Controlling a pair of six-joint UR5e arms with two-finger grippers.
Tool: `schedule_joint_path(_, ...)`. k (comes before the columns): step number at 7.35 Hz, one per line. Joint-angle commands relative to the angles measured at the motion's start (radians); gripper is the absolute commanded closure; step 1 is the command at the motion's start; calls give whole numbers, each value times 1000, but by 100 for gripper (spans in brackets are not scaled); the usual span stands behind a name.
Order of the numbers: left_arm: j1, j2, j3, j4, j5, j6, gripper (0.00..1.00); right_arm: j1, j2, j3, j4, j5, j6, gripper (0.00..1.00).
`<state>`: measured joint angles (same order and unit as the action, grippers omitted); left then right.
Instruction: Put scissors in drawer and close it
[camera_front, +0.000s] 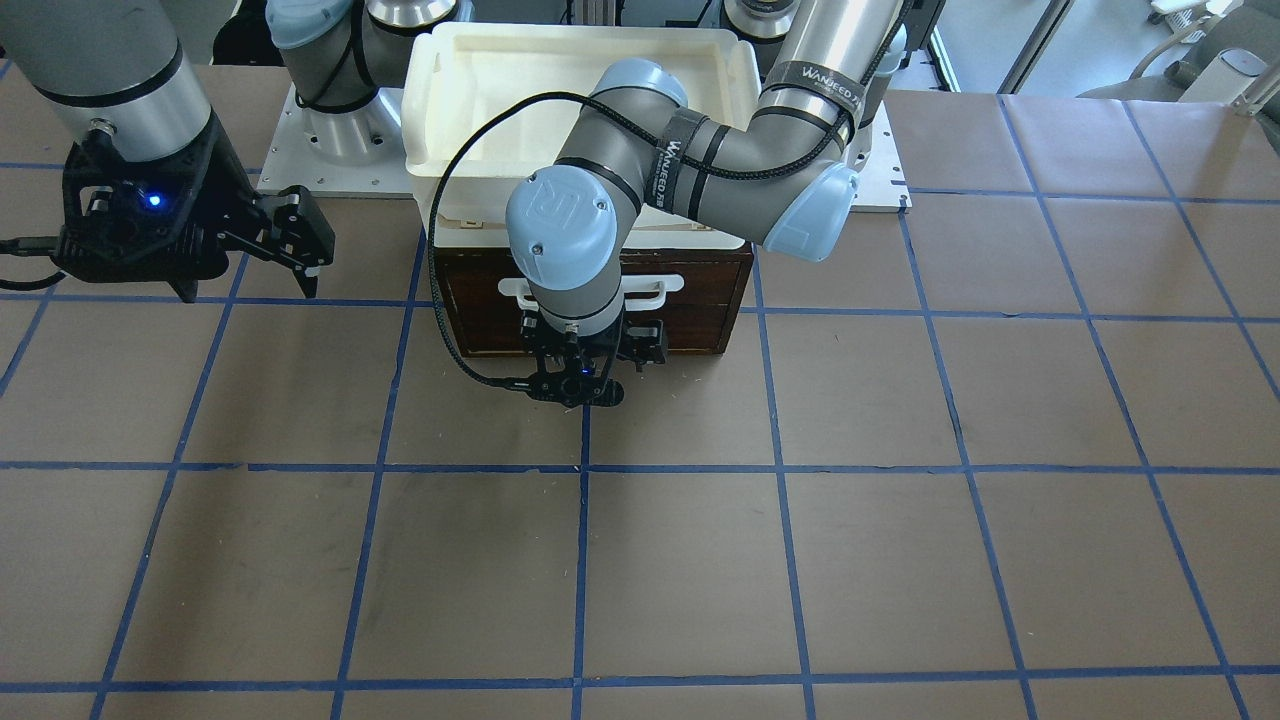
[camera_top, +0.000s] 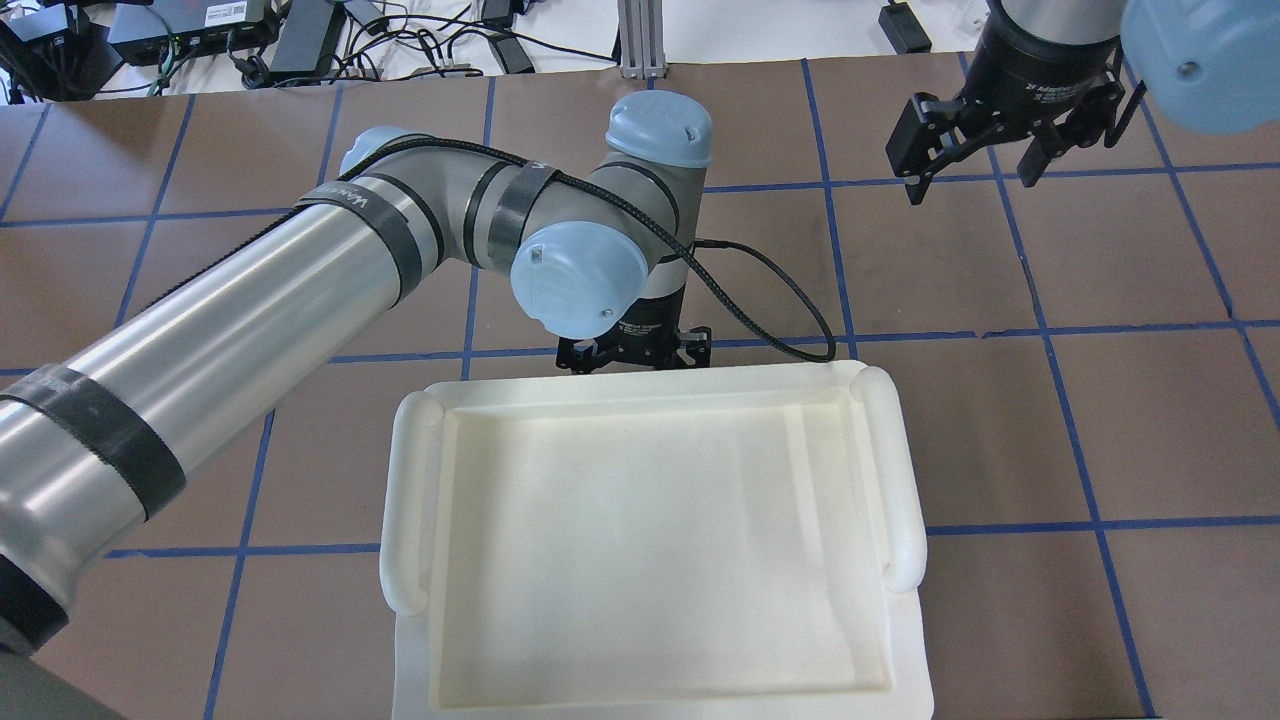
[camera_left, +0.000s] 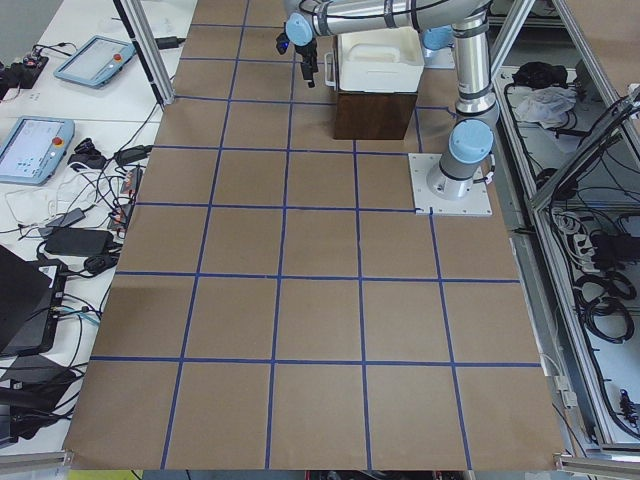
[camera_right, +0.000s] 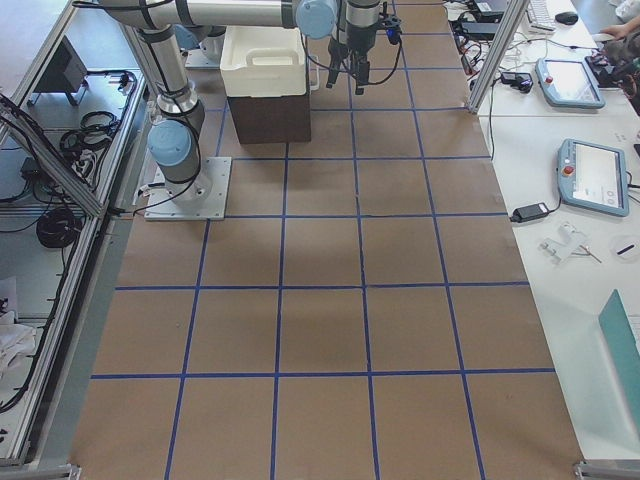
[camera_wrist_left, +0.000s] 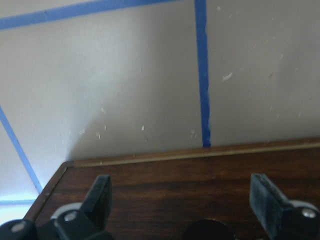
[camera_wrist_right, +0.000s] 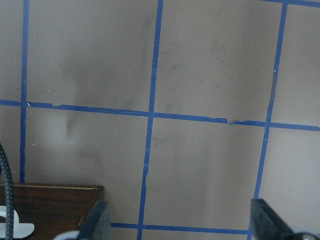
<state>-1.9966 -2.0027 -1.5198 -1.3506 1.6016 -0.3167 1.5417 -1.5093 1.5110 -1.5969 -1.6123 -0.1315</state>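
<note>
The drawer (camera_front: 480, 300) looks pushed in, its dark brown front about flush with the small cabinet under the white tray (camera_front: 430, 100), which sits on top. Its white loop handle (camera_front: 662, 288) shows on either side of the left arm's wrist. The left gripper (camera_wrist_left: 182, 200) hangs right at that front, pointing down, its fingers (camera_wrist_left: 100, 197) spread wide with only the brown wood behind them. I cannot see the scissors from any angle. The right gripper (camera_top: 970, 180) hovers well off to the side over the brown table (camera_front: 900, 450) with its blue tape grid, its jaws spread too and gripping nothing.
</note>
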Motion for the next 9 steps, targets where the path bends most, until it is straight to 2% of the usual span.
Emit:
schedule_joint_path(1,27,10,32,102,60,8,0,0,0,0,0,0,3,0)
schedule_joint_path(3,35,57,87,102,50,16,0,-2,0,0,5,-3,3,0)
schedule_joint_path(5,38,106,79,113,61,16,0,0,-2,0,11,-1,1,0)
schedule_joint_path(6,42,116,73,76,54,1,0,0,0,0,5,2,1,0)
schedule_joint_path(7,62,152,84,-41,52,-1,0,0,0,0,3,-1,1,0)
schedule_joint_path(9,192,260,73,-171,19,48,0,0,-3,0,11,0,3,0)
